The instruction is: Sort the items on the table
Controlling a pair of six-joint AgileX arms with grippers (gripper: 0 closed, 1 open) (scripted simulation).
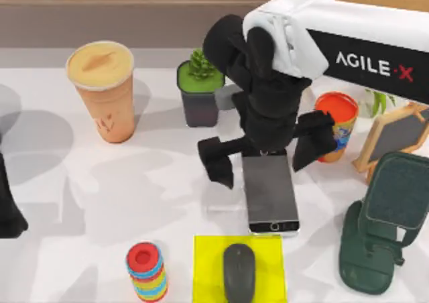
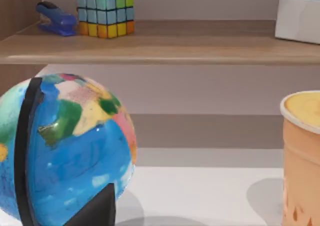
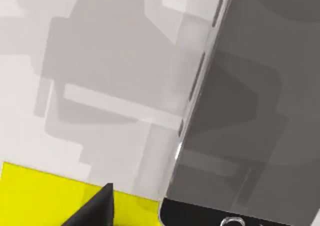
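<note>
**Q:** Start with the big picture. Where does everything sit?

**A:** The white surface [image 1: 67, 209] carries it all. My right arm reaches in from the upper right of the top view, and my left arm is parked at the left edge. The cup [image 1: 104, 92] stands upright far to the left, well apart from my working end effector. The phone [image 1: 270, 192] lies flat near the middle. The mouse [image 1: 239, 271] rests on a yellow pad [image 1: 204, 276] at the near edge, just left of the phone's lower end.

**Q:** Which way is the phone from your right end effector?

**A:** Directly beneath it. My right end effector [image 1: 265, 157] hangs over the phone's far end, fingers spread wide, one to each side and holding nothing. The phone's long axis runs away from the near edge towards the shelf, so my fingers straddle its narrow width.

**Q:** So which arm takes it?

**A:** The right, I'd judge; it is far nearer. A straight descent should bring the fingers against the two long edges.

**Q:** And the left end effector?

**A:** I cannot tell whether it is open or closed. Its wrist camera faces a globe [image 2: 65, 151] and the cup's rim.
</note>
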